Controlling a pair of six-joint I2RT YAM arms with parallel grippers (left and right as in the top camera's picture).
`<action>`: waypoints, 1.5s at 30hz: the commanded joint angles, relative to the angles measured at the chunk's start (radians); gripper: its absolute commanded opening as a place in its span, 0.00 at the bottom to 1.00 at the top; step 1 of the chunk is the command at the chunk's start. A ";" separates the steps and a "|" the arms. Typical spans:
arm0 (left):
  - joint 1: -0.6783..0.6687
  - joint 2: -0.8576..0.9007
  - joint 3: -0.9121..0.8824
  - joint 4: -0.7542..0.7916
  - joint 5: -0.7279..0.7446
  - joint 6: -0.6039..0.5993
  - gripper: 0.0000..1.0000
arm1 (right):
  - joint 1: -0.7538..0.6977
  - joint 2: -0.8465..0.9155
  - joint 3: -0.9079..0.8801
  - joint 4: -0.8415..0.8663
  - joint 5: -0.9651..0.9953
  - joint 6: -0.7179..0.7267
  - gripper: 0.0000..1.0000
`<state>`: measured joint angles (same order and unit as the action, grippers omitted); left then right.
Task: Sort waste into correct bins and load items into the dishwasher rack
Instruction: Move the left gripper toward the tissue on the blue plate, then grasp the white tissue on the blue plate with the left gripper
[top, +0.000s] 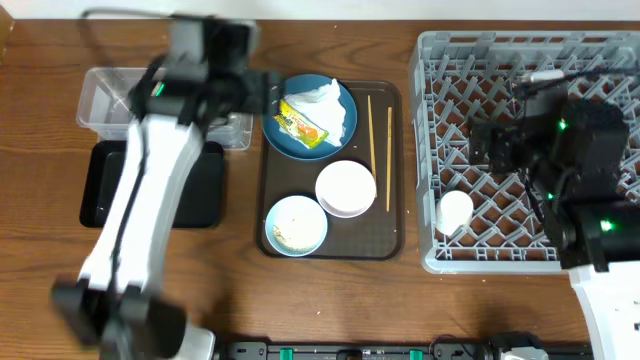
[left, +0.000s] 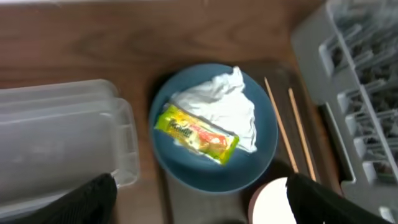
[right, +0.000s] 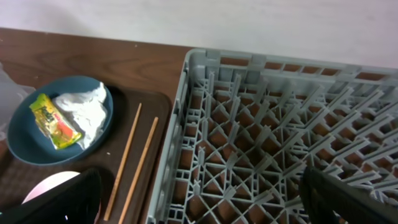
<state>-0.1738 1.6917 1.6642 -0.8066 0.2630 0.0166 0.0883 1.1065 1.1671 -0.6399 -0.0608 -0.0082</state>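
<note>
Nearest us on the brown wooden table (top: 40, 250), the pale blue bowl (top: 296, 225) holds rice scraps (top: 290, 232) on the dark brown serving tray (top: 385, 245). The white bowl (top: 346, 188) sits just beyond it. Two chopsticks (top: 372, 135) lie along the tray's right side, beside the grey dishwasher rack (top: 430, 70), where a small white cup (top: 455, 210) stands. Farther back, the dark blue plate (top: 288, 147) carries the crumpled tissue (top: 330, 100) and the yellow-green wrapper (top: 302, 125). Our left gripper (left: 202, 180) hovers above that plate, fingers spread wide, holding nothing. Our right gripper (right: 199, 177), equally wide, hangs over the rack. The black tray (top: 200, 200) and clear tub (top: 100, 100) lie to the left. Open wood runs along the near edge.
</note>
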 joint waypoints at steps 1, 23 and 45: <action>-0.042 0.156 0.140 -0.050 -0.022 0.043 0.90 | -0.015 0.024 0.024 -0.011 -0.035 -0.007 0.99; -0.114 0.549 0.156 0.188 -0.073 0.065 0.89 | -0.015 0.040 0.023 -0.102 -0.139 0.015 0.99; -0.114 0.644 0.162 0.187 -0.092 0.206 0.34 | -0.015 0.040 0.023 -0.113 -0.139 0.014 0.99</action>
<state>-0.2832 2.3154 1.8034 -0.6159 0.1684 0.2111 0.0883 1.1473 1.1687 -0.7521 -0.1879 -0.0074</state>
